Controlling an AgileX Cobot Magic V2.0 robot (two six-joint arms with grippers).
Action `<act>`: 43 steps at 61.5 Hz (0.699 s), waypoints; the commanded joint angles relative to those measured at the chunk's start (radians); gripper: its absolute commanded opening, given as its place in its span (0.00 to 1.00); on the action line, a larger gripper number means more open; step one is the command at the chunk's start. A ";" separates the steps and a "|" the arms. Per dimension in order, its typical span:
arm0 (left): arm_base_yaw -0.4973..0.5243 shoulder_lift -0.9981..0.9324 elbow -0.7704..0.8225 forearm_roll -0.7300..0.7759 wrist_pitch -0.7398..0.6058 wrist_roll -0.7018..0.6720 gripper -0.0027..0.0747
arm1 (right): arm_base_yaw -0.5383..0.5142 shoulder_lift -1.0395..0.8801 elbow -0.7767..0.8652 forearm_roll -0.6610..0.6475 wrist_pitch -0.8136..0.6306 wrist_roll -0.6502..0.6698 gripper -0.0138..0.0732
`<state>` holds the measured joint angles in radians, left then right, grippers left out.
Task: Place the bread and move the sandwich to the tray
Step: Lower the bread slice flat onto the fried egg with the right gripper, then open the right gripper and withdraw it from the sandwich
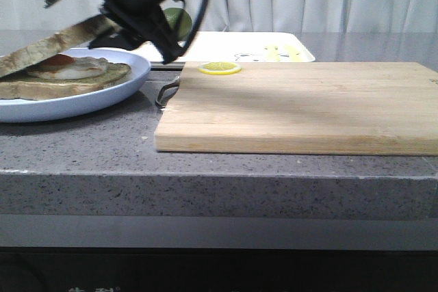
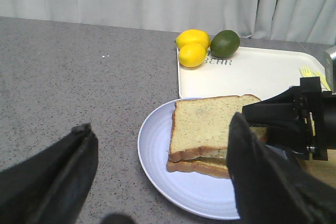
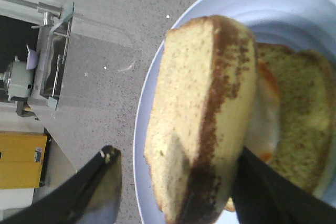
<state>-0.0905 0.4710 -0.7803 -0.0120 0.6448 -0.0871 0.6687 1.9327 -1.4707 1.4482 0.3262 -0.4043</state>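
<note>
Grey speckled stone worktop [image 1: 102,148] carries everything in the scene. On it, toward the right of the front view, lies a rectangular pale wooden cutting board [image 1: 301,111] with a thin yellow lemon slice [image 1: 220,68] near its far left corner. Behind the board sits the flat white rectangular tray [image 2: 252,74] with a raised rim, holding two yellow lemons [image 2: 192,46] and one dark green avocado [image 2: 225,43] at one corner. A round pale blue plate [image 2: 157,150] lies just beside the tray, at the left of the worktop. On the plate rests the lower slice of the sandwich [image 1: 65,83], brown-crusted bread bearing a white fried egg [image 1: 82,68] with an orange yolk. The bare thick slice of bread [image 3: 202,108], tan crumb with brown crust, lies tilted over the egg, its raised end gripped in the jaws of the black right gripper [image 1: 140,29]. The black left gripper [image 2: 163,179] hovers near the plate with its jaws wide apart, gripping nothing.
</note>
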 commanded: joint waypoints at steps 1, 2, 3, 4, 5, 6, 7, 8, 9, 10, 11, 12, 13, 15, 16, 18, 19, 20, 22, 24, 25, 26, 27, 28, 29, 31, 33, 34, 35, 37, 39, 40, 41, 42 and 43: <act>0.002 0.012 -0.030 -0.002 -0.076 -0.010 0.70 | -0.045 -0.062 -0.026 -0.025 0.097 -0.013 0.68; 0.002 0.012 -0.030 -0.002 -0.076 -0.010 0.70 | -0.050 -0.063 -0.026 -0.030 0.107 -0.013 0.68; 0.002 0.012 -0.030 -0.002 -0.076 -0.010 0.70 | -0.058 -0.064 -0.026 -0.040 0.122 -0.013 0.68; 0.002 0.012 -0.030 -0.002 -0.076 -0.010 0.70 | -0.063 -0.065 -0.026 -0.048 0.131 -0.013 0.68; 0.002 0.012 -0.030 -0.002 -0.076 -0.010 0.70 | -0.067 -0.067 -0.026 -0.055 0.139 -0.012 0.68; 0.002 0.012 -0.030 -0.002 -0.076 -0.010 0.70 | -0.072 -0.069 -0.026 -0.063 0.148 -0.010 0.68; 0.002 0.012 -0.030 -0.002 -0.076 -0.010 0.70 | -0.077 -0.071 -0.026 -0.077 0.155 -0.007 0.68; 0.002 0.012 -0.030 -0.002 -0.076 -0.010 0.70 | -0.083 -0.073 -0.026 -0.087 0.161 -0.002 0.68; 0.002 0.012 -0.030 -0.002 -0.076 -0.010 0.70 | -0.088 -0.079 -0.026 -0.097 0.166 0.002 0.68; 0.002 0.012 -0.030 -0.002 -0.076 -0.010 0.70 | -0.094 -0.081 -0.026 -0.117 0.173 0.010 0.68; 0.002 0.012 -0.030 -0.002 -0.076 -0.010 0.70 | -0.098 -0.085 -0.026 -0.138 0.180 0.017 0.68; 0.002 0.012 -0.030 -0.002 -0.076 -0.010 0.70 | -0.104 -0.090 -0.026 -0.152 0.184 0.029 0.68; 0.002 0.012 -0.030 -0.002 -0.076 -0.010 0.70 | -0.109 -0.096 -0.026 -0.176 0.189 0.037 0.68; 0.002 0.012 -0.030 -0.002 -0.076 -0.010 0.70 | -0.119 -0.108 -0.026 -0.224 0.200 0.056 0.68; 0.002 0.012 -0.030 -0.002 -0.076 -0.010 0.70 | -0.124 -0.114 -0.026 -0.244 0.204 0.070 0.68; 0.002 0.012 -0.030 -0.002 -0.076 -0.010 0.70 | -0.132 -0.129 -0.026 -0.288 0.214 0.090 0.68; 0.002 0.012 -0.030 -0.002 -0.076 -0.010 0.70 | -0.136 -0.136 -0.026 -0.309 0.220 0.099 0.68; 0.002 0.012 -0.030 -0.002 -0.076 -0.010 0.70 | -0.141 -0.147 -0.026 -0.344 0.228 0.111 0.68; 0.002 0.012 -0.030 -0.002 -0.076 -0.010 0.70 | -0.147 -0.163 -0.026 -0.394 0.239 0.126 0.68; 0.002 0.012 -0.030 -0.002 -0.076 -0.010 0.70 | -0.154 -0.186 -0.026 -0.458 0.257 0.142 0.68; 0.002 0.012 -0.030 -0.002 -0.076 -0.010 0.70 | -0.157 -0.196 -0.026 -0.496 0.265 0.149 0.68; 0.002 0.012 -0.030 -0.002 -0.076 -0.010 0.70 | -0.158 -0.206 -0.026 -0.522 0.278 0.155 0.68; 0.002 0.012 -0.030 -0.002 -0.076 -0.010 0.70 | -0.159 -0.223 -0.026 -0.566 0.285 0.165 0.68; 0.002 0.012 -0.030 -0.002 -0.076 -0.010 0.70 | -0.159 -0.233 -0.026 -0.596 0.298 0.171 0.68; 0.002 0.012 -0.030 -0.002 -0.076 -0.010 0.70 | -0.159 -0.245 -0.026 -0.626 0.307 0.177 0.68; 0.002 0.012 -0.030 -0.002 -0.076 -0.010 0.70 | -0.159 -0.283 -0.026 -0.721 0.330 0.195 0.68; 0.002 0.012 -0.030 -0.002 -0.076 -0.010 0.70 | -0.159 -0.315 -0.026 -0.802 0.356 0.216 0.68; 0.002 0.012 -0.030 -0.002 -0.076 -0.010 0.70 | -0.159 -0.335 -0.026 -0.834 0.373 0.227 0.68; 0.002 0.012 -0.030 -0.002 -0.076 -0.010 0.70 | -0.159 -0.355 -0.026 -0.884 0.391 0.240 0.68; 0.002 0.012 -0.030 -0.002 -0.076 -0.010 0.70 | -0.159 -0.383 -0.026 -0.969 0.414 0.261 0.68; 0.002 0.012 -0.030 -0.002 -0.076 -0.010 0.70 | -0.159 -0.416 -0.026 -1.051 0.443 0.290 0.68; 0.002 0.012 -0.030 -0.002 -0.076 -0.010 0.70 | -0.159 -0.430 -0.026 -1.084 0.460 0.305 0.68; 0.002 0.012 -0.030 -0.002 -0.076 -0.010 0.70 | -0.159 -0.450 -0.026 -1.132 0.472 0.327 0.68; 0.002 0.012 -0.030 -0.002 -0.076 -0.010 0.70 | -0.159 -0.464 -0.026 -1.164 0.489 0.343 0.68; 0.002 0.012 -0.030 -0.002 -0.076 -0.010 0.70 | -0.159 -0.478 -0.026 -1.195 0.500 0.359 0.68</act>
<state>-0.0905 0.4710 -0.7803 -0.0120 0.6448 -0.0871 0.5142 1.5667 -1.4704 0.4298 0.7935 -0.1113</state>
